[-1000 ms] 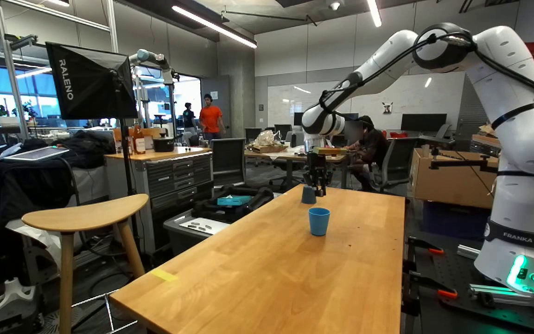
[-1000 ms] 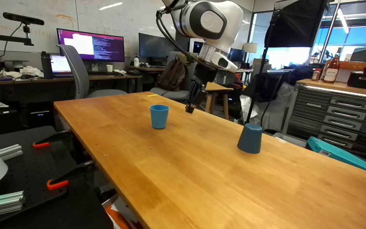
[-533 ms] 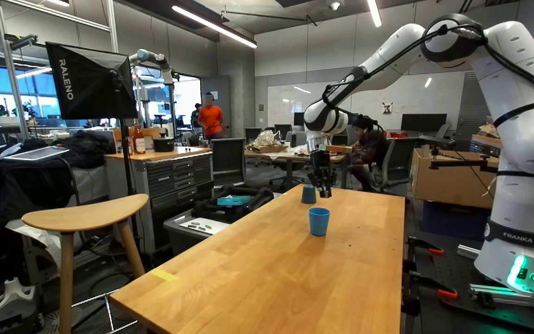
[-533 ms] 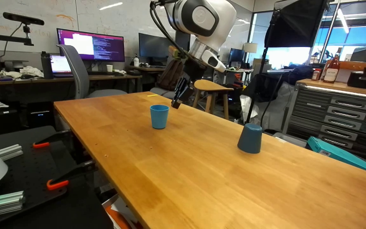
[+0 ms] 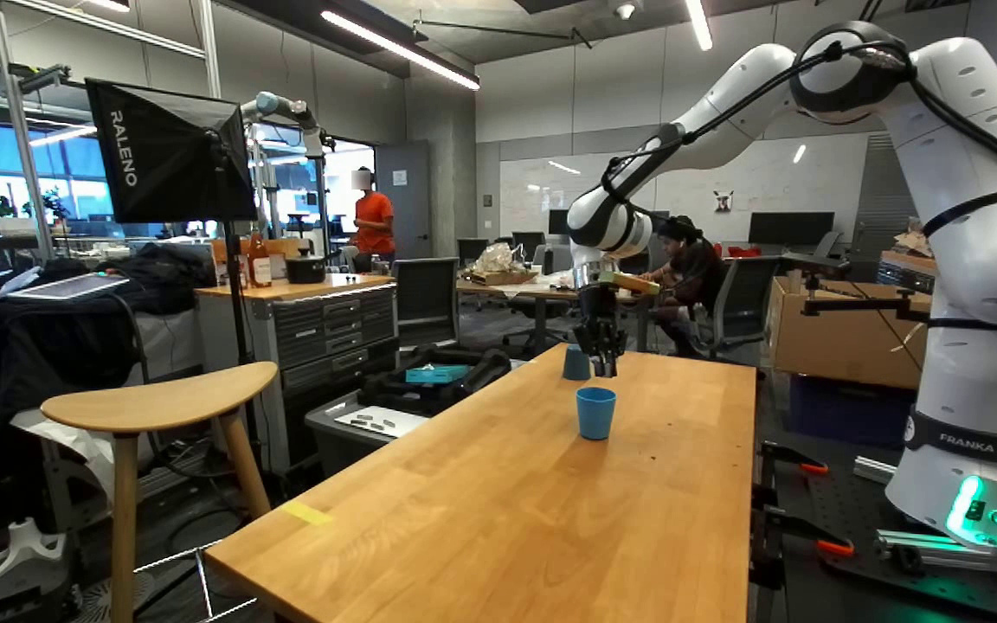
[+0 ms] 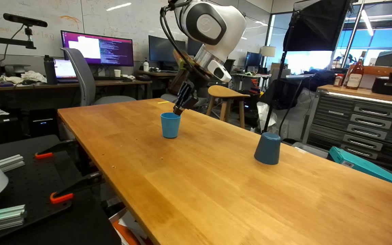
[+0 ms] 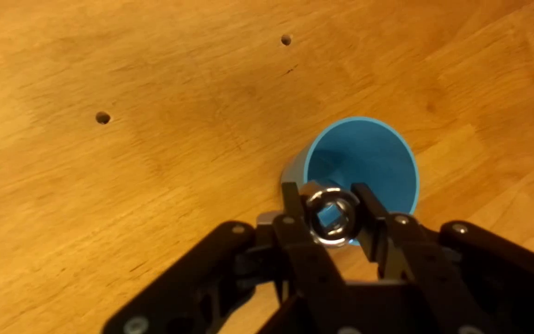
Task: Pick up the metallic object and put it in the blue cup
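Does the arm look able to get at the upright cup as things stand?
Likely yes: the tool, holding the metal piece, hangs close to the upright cup, whose mouth faces up, and nothing visible stands between them.

A robotics lab with office desks (image 6: 26, 87). In an exterior view, a white robot arm (image 5: 964, 190) lettered FRANKA EMIKA at its base stands beside a long wooden table (image 5: 498, 510); elsewhere are a second robot arm (image 5: 278, 105), a black softbox (image 5: 174, 160) lettered RALENO on a stand, and a tool chest (image 5: 334, 333) with several drawers. A standing person in an orange shirt (image 5: 374, 225), another person seated (image 5: 693, 268) and an office chair (image 5: 427, 303) are in the background. In an exterior view, a perforated black plate (image 6: 41, 175), orange-tipped clamps (image 6: 61, 198) and aluminium extrusions (image 6: 10, 164) sit beside the table. Behind it, a whiteboard (image 6: 131, 20) bears handwriting above a desk with a monitor (image 6: 97, 47) displaying windows of text.
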Tool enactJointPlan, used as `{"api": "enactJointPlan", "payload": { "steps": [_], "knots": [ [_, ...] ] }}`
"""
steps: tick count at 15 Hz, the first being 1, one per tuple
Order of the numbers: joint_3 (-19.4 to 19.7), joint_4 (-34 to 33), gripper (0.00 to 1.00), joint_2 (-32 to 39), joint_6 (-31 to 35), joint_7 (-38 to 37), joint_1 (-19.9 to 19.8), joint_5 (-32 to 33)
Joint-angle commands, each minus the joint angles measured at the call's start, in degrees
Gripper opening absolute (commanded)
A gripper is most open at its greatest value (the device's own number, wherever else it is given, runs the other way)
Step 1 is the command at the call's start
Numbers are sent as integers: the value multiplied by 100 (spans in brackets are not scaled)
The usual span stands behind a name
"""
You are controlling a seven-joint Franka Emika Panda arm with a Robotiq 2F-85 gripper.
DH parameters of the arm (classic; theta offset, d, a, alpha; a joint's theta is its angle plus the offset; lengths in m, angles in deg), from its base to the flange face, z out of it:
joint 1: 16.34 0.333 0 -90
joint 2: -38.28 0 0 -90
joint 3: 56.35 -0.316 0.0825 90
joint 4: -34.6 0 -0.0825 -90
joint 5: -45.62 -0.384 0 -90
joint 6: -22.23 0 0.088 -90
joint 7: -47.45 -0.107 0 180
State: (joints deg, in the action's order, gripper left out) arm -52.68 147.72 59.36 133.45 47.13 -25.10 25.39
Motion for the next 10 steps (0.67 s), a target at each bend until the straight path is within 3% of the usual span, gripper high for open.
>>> {"api": "enactJointPlan", "payload": {
  "steps": [1, 7, 10],
  "knots": [
    [-106, 323, 8, -369, 81, 511, -86, -486],
    [-104, 500, 8, -364, 159, 955, -56, -846],
    [-117, 812, 8, -458, 727, 1201, -27, -990]
  ]
}}
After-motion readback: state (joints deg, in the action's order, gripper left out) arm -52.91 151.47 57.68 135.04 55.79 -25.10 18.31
